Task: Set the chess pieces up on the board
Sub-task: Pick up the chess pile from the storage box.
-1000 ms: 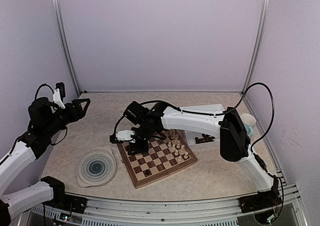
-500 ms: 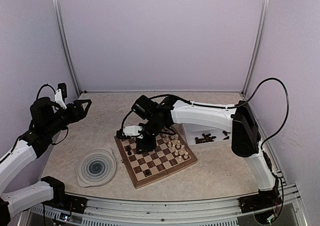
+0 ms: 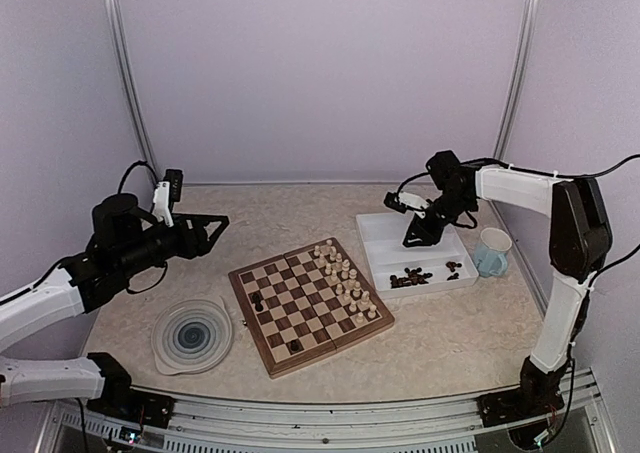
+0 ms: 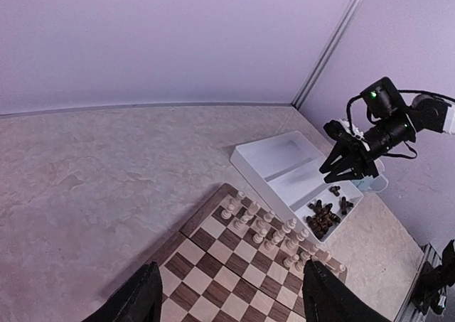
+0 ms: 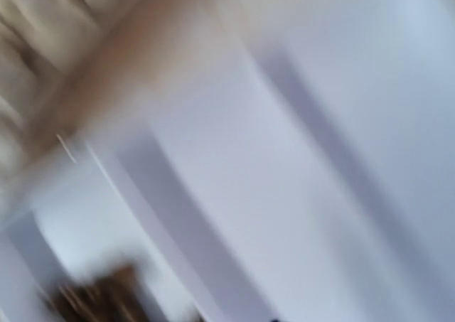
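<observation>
My right gripper [image 3: 417, 235], black and two-fingered, hangs over the white rectangular three-compartment tray [image 3: 372, 235]. Its wrist view is blurred, so I cannot tell how its jaws stand. My left gripper [image 3: 212, 228] hovers with fingers spread wide, holding nothing. The square checkered wooden board [image 3: 285, 323] lies between them. Pale cream chess pieces [image 3: 345, 278] crowd its tray side, and two dark pieces [image 3: 257, 300] stand apart opposite. More dark brown pieces [image 3: 412, 278] lie heaped at the tray's near end.

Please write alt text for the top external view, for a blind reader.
A wooden chessboard lies in the middle, cream pieces crowded along its right side, few dark ones on its left. The right tool hangs over a white tray; the left tool hovers left of the board.
</observation>
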`<move>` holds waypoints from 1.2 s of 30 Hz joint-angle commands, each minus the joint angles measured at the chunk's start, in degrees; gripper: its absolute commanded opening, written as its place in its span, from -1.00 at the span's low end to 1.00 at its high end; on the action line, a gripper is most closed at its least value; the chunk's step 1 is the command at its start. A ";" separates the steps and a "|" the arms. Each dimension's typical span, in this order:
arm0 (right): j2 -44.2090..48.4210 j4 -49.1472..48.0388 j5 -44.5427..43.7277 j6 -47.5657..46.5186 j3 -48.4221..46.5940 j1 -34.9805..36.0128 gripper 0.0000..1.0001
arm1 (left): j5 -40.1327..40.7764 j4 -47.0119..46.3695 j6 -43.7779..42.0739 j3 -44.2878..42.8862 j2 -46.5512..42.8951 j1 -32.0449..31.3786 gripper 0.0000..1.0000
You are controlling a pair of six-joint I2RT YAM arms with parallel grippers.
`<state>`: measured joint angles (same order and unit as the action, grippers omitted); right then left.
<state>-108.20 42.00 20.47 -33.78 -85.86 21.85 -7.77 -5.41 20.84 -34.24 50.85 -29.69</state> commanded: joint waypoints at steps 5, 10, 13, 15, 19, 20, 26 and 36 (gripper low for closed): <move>1.00 -0.89 -1.32 -11.97 7.70 -4.79 -0.53 | 5.91 0.48 -4.63 -6.33 7.14 -10.73 0.35; -1.34 2.21 -0.11 -16.02 6.67 -4.79 -0.53 | 7.53 -0.14 -4.49 -7.17 7.99 -13.61 0.36; -1.30 3.29 0.38 -18.10 6.96 -4.66 -0.51 | 7.59 0.02 -4.49 -7.20 7.52 -13.85 0.35; -1.06 3.78 0.32 -19.25 7.51 -4.71 -0.50 | 7.59 0.22 -4.54 -7.24 7.62 -13.85 0.36; -1.54 4.50 -0.37 -20.86 8.30 -4.54 -0.48 | 7.60 0.16 -4.82 -7.40 8.06 -13.86 0.36; -1.86 4.72 -0.60 -21.27 8.43 -4.34 -0.47 | 7.57 0.14 -4.95 -7.46 8.25 -13.90 0.36; -3.27 4.98 -4.59 -23.00 10.61 -2.64 -0.48 | 7.59 0.05 -5.41 -7.79 9.34 -13.90 0.37; -6.42 5.84 -6.25 -23.59 10.74 -1.26 -0.35 | 7.52 -1.09 -5.44 -7.60 9.91 -13.90 0.37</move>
<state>-112.12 44.75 14.20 -54.06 -75.83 19.40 -0.78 -4.99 16.19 -39.92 60.29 -43.24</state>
